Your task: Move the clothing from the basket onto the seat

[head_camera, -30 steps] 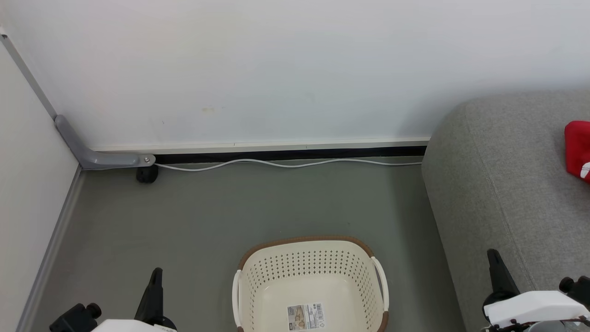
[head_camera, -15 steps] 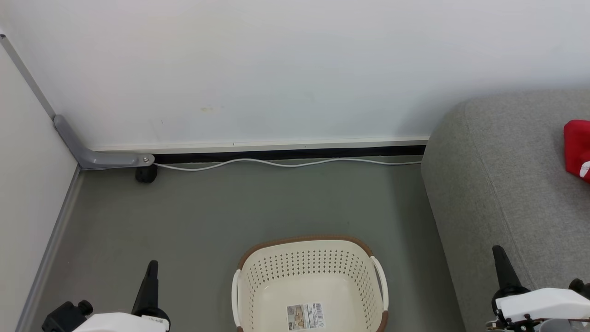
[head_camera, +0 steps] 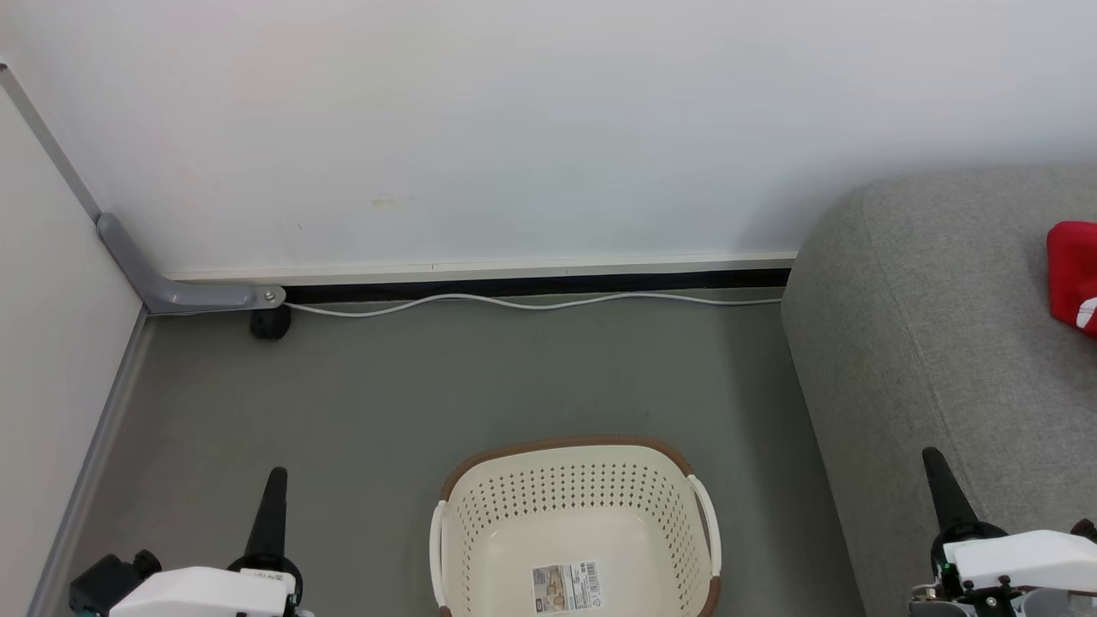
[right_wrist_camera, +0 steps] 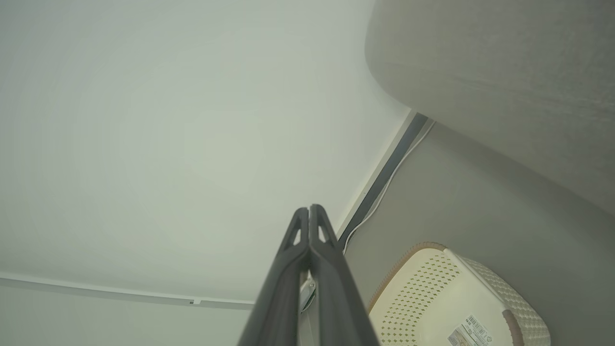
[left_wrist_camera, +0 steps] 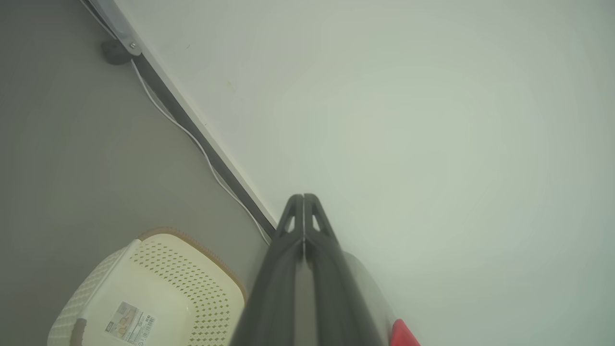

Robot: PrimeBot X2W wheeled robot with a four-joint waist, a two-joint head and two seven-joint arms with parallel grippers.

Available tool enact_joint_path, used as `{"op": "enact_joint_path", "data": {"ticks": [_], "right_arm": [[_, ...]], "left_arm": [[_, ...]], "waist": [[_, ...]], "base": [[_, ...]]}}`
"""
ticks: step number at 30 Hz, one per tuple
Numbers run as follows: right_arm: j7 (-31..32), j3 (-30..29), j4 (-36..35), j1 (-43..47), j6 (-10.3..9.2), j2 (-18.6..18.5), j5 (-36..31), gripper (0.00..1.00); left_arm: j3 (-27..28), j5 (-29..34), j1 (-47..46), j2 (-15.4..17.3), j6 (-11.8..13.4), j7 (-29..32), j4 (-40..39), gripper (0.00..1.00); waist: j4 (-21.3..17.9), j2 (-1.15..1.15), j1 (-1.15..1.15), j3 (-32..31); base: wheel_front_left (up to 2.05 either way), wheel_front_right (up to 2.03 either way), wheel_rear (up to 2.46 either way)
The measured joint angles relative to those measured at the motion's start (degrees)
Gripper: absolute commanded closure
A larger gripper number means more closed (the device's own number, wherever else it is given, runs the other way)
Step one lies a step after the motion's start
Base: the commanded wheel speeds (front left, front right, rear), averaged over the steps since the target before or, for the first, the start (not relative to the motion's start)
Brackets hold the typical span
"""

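Grey-green floor (head_camera: 411,386) meets a plain white wall (head_camera: 514,128), with a white cable (head_camera: 531,304) trailing along the dark skirting (head_camera: 548,283). The basket (head_camera: 570,488) stands on the floor, its base bare around a barcode label (head_camera: 567,587), beside the grey seat (head_camera: 934,343). Red clothing (head_camera: 1071,274) lies on the seat at the right edge. The left claw (head_camera: 276,480) and the right claw (head_camera: 934,463) are both pressed closed, empty

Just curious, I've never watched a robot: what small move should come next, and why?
Probably rest both arms: the cream perforated plastic basket looks empty, red fabric clothing lies on the grey upholstered sofa, with left gripper and right gripper shut.
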Motion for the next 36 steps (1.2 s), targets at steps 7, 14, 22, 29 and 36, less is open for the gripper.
{"op": "enact_joint_path", "data": {"ticks": [7, 14, 22, 29, 36], "right_arm": [[1.2, -0.9, -0.6, 0.0, 0.0, 0.0, 4.3, 1.0], [2.4, -1.2, -1.1, -0.2, 0.0, 0.0, 7.8, 1.0], [3.5, -2.1, -2.0, -0.2, 0.0, 0.1, 12.9, 1.0], [4.5, -2.8, -2.6, -0.2, 0.0, 0.1, 17.0, 1.0], [6.0, -3.3, -3.6, -0.2, -0.01, 0.1, 21.6, 1.0]], "left_arm": [[0.5, -4.5, -0.2, 0.0, 0.0, 1.3, -0.4, 1.0], [0.8, -8.3, -0.9, 0.0, 0.0, 2.2, -0.6, 1.0], [1.3, -13.4, -1.2, 0.1, 0.0, 3.3, -1.1, 1.0], [1.7, -17.7, -1.9, 0.1, 0.0, 4.7, -1.4, 1.0], [2.3, -22.8, -2.3, 0.1, 0.0, 5.7, -2.0, 1.0]], "waist": [[-0.1, 0.0, 0.0, 0.0], [-0.1, 0.0, 0.0, 0.1], [-0.2, 0.0, 0.0, 0.2], [-0.3, 0.0, 0.0, 0.2], [-0.3, 0.0, 0.0, 0.3]], "base": [[0.0, 0.0, 0.0], [0.0, 0.0, 0.0], [0.0, 0.0, 0.0], [0.0, 0.0, 0.0], [0.0, 0.0, 0.0]]}}
